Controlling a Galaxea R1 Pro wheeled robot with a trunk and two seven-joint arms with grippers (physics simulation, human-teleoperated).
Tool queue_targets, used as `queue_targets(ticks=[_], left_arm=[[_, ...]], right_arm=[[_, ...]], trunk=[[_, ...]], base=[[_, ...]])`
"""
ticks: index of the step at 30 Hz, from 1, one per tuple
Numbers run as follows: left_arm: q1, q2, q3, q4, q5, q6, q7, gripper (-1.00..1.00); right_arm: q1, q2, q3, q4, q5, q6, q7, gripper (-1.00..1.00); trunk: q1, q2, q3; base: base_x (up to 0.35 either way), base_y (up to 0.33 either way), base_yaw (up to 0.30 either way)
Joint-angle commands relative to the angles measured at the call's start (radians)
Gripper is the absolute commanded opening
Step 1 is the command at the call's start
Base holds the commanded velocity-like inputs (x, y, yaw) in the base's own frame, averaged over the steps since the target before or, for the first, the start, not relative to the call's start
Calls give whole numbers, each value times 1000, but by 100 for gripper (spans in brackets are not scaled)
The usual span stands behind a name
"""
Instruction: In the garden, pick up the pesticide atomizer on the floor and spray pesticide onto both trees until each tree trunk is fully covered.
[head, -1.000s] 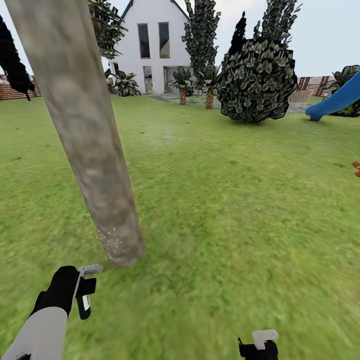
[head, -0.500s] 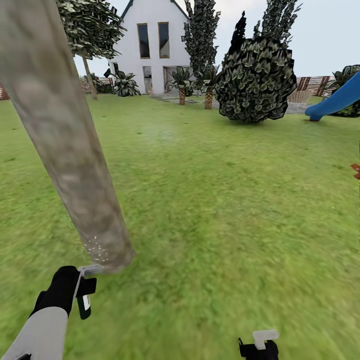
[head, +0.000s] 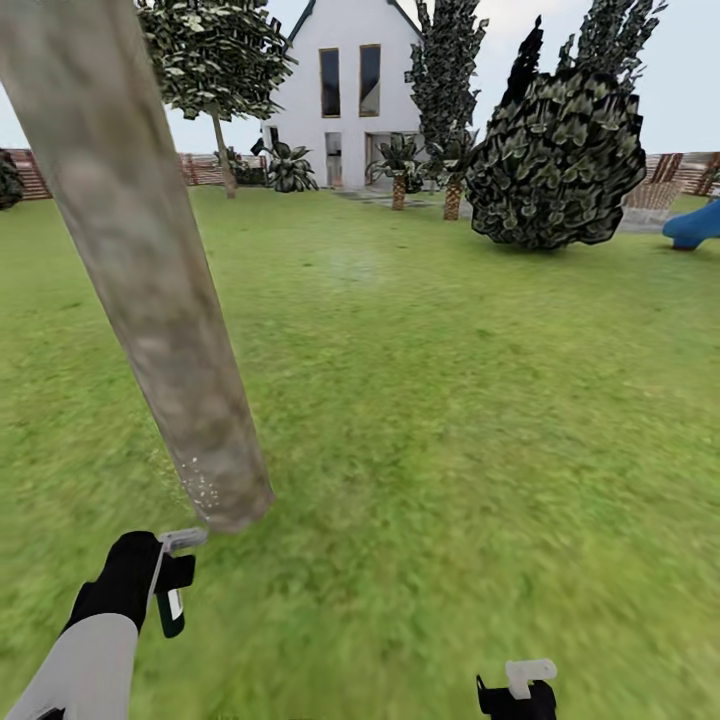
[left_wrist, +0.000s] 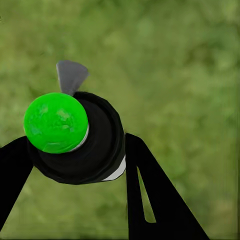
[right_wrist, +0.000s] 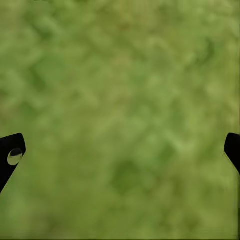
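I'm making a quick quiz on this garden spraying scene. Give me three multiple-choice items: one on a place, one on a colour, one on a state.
1. Where on the tree trunk do the whitish specks sit?
A. near its base
B. halfway up
C. all over

2. What colour is the round cap on the atomizer in the left wrist view?
A. red
B. green
C. blue

3. How is the right gripper?
A. shut on a bottle
B. shut on nothing
C. open

Key: 1 A, the dots cluster just above the grass. 2 B, the cap is bright green. 3 C, its fingertips stand far apart over grass.
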Motion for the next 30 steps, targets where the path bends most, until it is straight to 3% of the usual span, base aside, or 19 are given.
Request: queue_targets(ticks=[1,15,30], left_arm=[[-1,-2,4,-1,-11,2,-9,-100],[-1,-16,4,-5,-13,2,-9,-100],[-1,-17,4,-8,-13,2,-9,-100]], right_arm=[[0,0,8,0,1,-1,-7,100],[0,0,8,0,1,-1,-5,100],[0,4,8,0,1,-1,-5,100]], trunk=[[0,0,-1],[0,0,-1],[0,0,-1]], base=[[61,-274,278],[160,-248,48],[132,-246,269]])
